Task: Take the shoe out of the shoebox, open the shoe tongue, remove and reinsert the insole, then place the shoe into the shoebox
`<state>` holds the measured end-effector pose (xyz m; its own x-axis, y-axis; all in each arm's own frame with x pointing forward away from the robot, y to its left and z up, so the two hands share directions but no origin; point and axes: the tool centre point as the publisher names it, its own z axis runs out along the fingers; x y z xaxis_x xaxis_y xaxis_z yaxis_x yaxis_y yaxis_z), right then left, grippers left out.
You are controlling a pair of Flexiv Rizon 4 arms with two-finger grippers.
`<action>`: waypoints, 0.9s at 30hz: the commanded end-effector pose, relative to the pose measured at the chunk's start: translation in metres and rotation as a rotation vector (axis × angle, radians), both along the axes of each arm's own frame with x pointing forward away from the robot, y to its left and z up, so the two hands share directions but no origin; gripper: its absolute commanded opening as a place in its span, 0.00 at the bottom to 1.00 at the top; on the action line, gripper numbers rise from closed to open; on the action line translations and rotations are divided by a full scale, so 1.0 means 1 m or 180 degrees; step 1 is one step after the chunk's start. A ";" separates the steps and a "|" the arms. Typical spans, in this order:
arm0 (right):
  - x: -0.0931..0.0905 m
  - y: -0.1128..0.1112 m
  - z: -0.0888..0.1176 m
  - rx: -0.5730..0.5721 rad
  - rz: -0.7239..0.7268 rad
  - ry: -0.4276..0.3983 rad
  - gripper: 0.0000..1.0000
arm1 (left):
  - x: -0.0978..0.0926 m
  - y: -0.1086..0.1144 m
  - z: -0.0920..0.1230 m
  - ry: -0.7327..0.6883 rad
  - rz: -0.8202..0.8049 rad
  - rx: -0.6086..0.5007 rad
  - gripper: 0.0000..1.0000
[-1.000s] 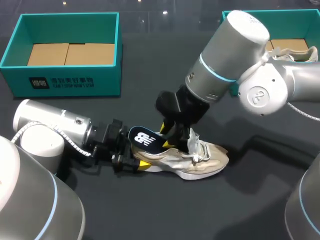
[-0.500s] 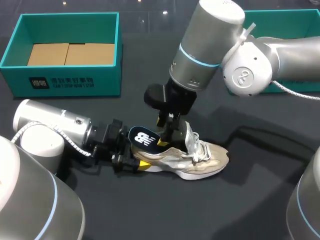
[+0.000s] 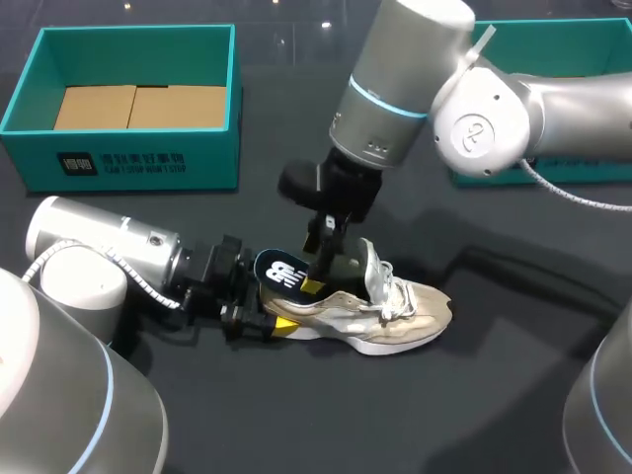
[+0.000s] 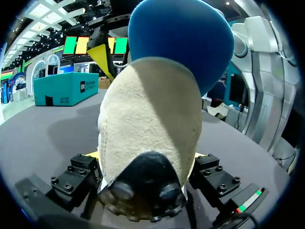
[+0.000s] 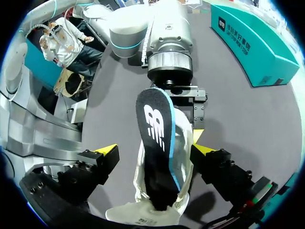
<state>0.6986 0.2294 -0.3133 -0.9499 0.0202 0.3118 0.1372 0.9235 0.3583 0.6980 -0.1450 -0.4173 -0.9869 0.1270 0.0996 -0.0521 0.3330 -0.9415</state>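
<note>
A beige sneaker (image 3: 380, 311) stands upright on the dark table, toe to the right. My left gripper (image 3: 265, 314) is shut on its heel; in the left wrist view the heel (image 4: 150, 124) fills the space between the fingers. A dark blue insole (image 3: 284, 274) with a white logo sticks out of the shoe's opening, its front end inside the shoe. My right gripper (image 3: 326, 269) hangs just above the insole, open. In the right wrist view the insole (image 5: 155, 138) stands between the spread yellow fingertips (image 5: 107, 153) without touching them.
A teal shoebox (image 3: 138, 158) with a cardboard bottom stands at the back left. A second teal box (image 3: 592, 30) at the back right is mostly hidden behind my right arm (image 3: 474, 109). Open dark table lies in front of and to the right of the shoe.
My right gripper has opened, let go of the insole and risen a little, shifting left. The insole stays stuck in the shoe. The left gripper and the shoe have not moved.
</note>
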 end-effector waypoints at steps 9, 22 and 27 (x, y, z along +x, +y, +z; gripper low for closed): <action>0.008 -0.002 -0.006 0.0250 -0.0030 0.0470 0.75 | 0.000 0.000 -0.002 -0.0001 0.0000 0.0004 0.00; 0.004 0.003 -0.003 0.0263 -0.0071 0.0670 0.51 | 0.000 0.000 -0.002 -0.0001 0.0000 0.0004 0.00; 0.005 0.007 -0.006 0.0323 -0.0028 0.0749 0.48 | 0.000 0.000 -0.002 -0.0001 0.0000 0.0004 0.00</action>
<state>0.7009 0.2331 -0.3135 -0.8562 -0.0092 0.5166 0.2355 0.8829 0.4062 0.6980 -0.1450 -0.4173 -0.9869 0.1269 0.0996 -0.0522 0.3330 -0.9415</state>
